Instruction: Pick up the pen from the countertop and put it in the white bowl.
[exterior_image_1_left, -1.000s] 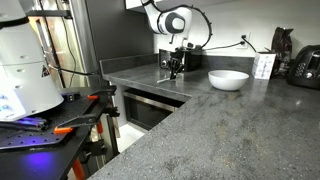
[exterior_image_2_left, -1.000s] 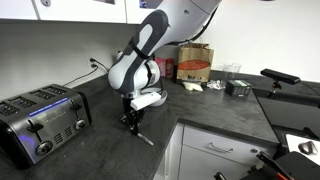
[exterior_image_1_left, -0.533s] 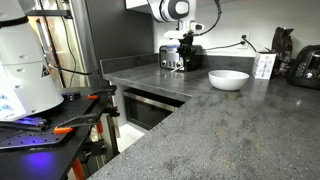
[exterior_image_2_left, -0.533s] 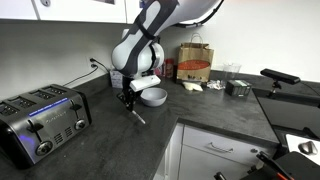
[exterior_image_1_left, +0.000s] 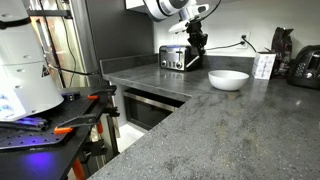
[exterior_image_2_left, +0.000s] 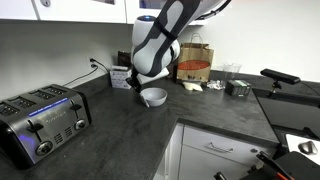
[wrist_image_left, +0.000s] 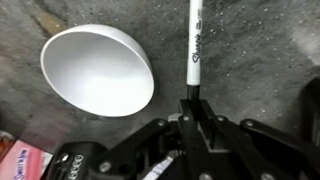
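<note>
My gripper (wrist_image_left: 192, 108) is shut on the pen (wrist_image_left: 196, 45), a thin marker with a light barrel and a dark end, which sticks out from the fingers. In the wrist view the white bowl (wrist_image_left: 98, 70) lies empty to the left of the pen, on the dark speckled countertop (wrist_image_left: 262, 50). In an exterior view the gripper (exterior_image_1_left: 197, 42) hangs well above the countertop (exterior_image_1_left: 200, 120), up and left of the bowl (exterior_image_1_left: 228, 79). In an exterior view the gripper (exterior_image_2_left: 134, 82) is just left of the bowl (exterior_image_2_left: 153, 96); the pen can just be made out there.
A silver toaster (exterior_image_1_left: 173, 58) stands behind the gripper and shows large in an exterior view (exterior_image_2_left: 40, 120). A white labelled box (exterior_image_1_left: 264, 66) and a dark appliance (exterior_image_1_left: 305, 65) stand beyond the bowl. A brown paper bag (exterior_image_2_left: 195, 62) sits at the back. A black table with orange-handled tools (exterior_image_1_left: 60, 115) is nearby.
The gripper has lifted off the countertop with the pen in it and moved up and across toward the white bowl.
</note>
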